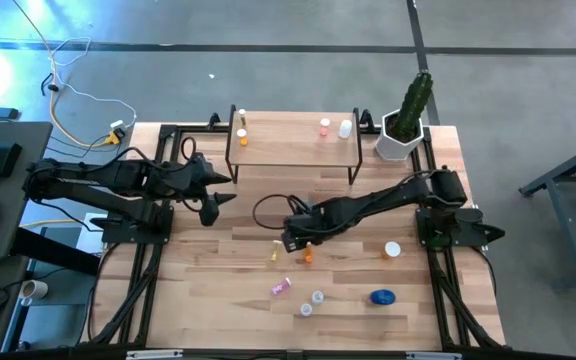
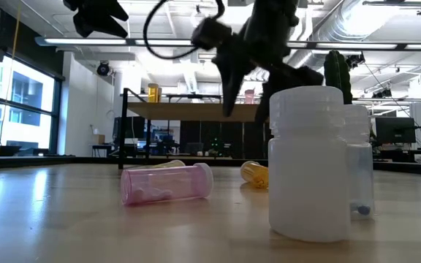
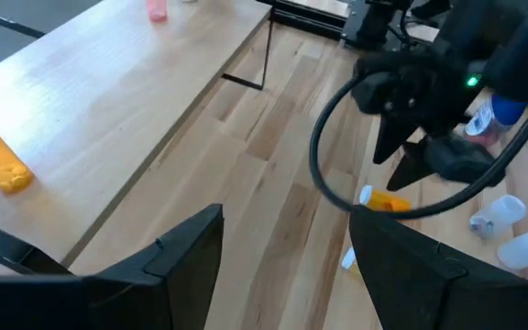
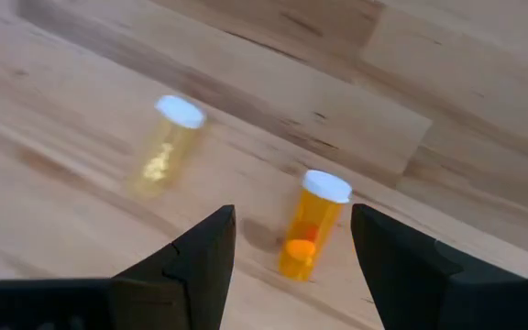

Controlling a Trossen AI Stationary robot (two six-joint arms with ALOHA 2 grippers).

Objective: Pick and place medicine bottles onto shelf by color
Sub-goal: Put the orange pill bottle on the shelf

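Observation:
An orange medicine bottle [image 4: 308, 225] with a white cap lies on its side on the table [image 1: 308, 255]. My right gripper [image 4: 291, 213] hovers open above it, pointing steeply down, one finger on either side and touching nothing. A yellowish bottle [image 4: 168, 147] lies just beside it. Nearer the front edge lie a pink bottle [image 1: 281, 288], two clear bottles [image 1: 312, 303] and a blue jar [image 1: 382, 297]. An orange one with a white cap [image 1: 392, 250] is at the right. The shelf [image 1: 293, 150] carries orange bottles [image 1: 241, 133] at its left end and pink [image 1: 324, 126] and white [image 1: 345, 128] ones at its right. My left gripper [image 1: 218, 190] hangs open by the shelf's left end.
A white pot with a green cactus [image 1: 406, 120] stands at the shelf's right end. A black cable loop [image 1: 268, 210] hangs from my right arm between the shelf and the bottles. Bare tabletop lies at the near left [image 1: 198, 290].

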